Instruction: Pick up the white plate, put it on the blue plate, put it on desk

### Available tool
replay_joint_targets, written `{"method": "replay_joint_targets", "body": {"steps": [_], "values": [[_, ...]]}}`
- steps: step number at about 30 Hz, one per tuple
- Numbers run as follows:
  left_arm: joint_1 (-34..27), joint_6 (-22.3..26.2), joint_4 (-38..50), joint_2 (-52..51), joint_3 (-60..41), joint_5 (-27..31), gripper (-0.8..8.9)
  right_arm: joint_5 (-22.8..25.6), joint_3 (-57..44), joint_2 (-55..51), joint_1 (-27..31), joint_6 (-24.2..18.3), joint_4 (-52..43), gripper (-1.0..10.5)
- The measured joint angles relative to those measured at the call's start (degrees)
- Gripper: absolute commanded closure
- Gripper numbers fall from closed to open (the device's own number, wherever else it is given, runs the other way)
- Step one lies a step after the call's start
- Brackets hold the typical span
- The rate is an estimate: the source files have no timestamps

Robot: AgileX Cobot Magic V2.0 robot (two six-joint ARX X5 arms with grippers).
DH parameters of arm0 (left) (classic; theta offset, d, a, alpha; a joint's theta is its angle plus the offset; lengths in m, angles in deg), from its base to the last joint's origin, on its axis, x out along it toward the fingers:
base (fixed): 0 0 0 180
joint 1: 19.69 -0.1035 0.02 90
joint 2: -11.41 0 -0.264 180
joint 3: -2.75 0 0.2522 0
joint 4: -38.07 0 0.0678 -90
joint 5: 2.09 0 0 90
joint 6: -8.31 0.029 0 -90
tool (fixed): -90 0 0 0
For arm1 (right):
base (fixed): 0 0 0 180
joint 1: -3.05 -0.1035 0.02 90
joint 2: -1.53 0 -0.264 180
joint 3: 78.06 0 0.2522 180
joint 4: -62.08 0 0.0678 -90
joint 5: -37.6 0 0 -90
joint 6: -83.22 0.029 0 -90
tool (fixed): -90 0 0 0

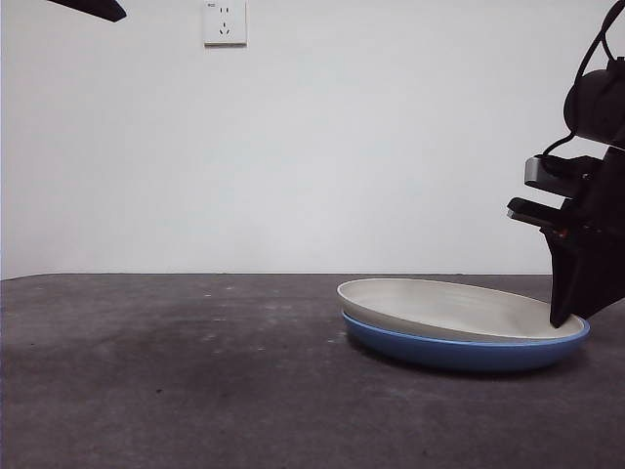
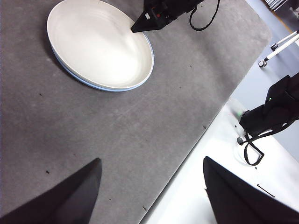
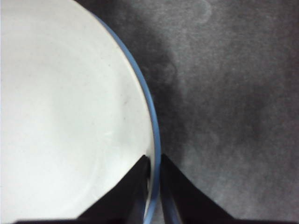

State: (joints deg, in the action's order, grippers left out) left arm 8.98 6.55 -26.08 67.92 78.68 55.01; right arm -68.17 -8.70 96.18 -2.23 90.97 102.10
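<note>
Front view is showing the white plate [image 1: 444,308] lying inside the blue plate [image 1: 459,350] on the desk [image 1: 176,381], right of centre, with the white plate tilting slightly, its left rim riding higher above the blue rim than its right. The right gripper [image 1: 576,293] is coming down from the right edge of this view and is meeting the stacked plates at their right rim. Right wrist view is showing its two jaws drawn nearly together, one over the white plate's [image 3: 60,116] inner surface and one outside, straddling the rims of the white plate and the blue plate [image 3: 154,130]; whether they are pinching one rim or both cannot be told. Left wrist view is showing the left gripper [image 2: 149,186] hanging high above the desk [image 2: 117,135], well apart from the plates, its jaws spread wide with nothing between them. A wall socket [image 1: 225,21] is sitting on the white wall behind.
</note>
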Motion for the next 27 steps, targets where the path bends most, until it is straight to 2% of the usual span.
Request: {"method": "replay_joint_targets", "body": {"steps": [7,18,27], "values": [[0.00,0.00,0.00,0.00,0.00,0.00,4.70,-0.09,0.00,-1.20,0.02,0.11,0.17,9.3],[0.00,0.00,0.00,0.00,0.00,0.00,4.70,-4.20,-0.02,-11.54,-0.17,1.33,0.37,9.3],[0.00,0.00,0.00,0.00,0.00,0.00,4.70,-4.74,-0.02,-14.03,-4.59,3.89,0.00,9.3]]}}
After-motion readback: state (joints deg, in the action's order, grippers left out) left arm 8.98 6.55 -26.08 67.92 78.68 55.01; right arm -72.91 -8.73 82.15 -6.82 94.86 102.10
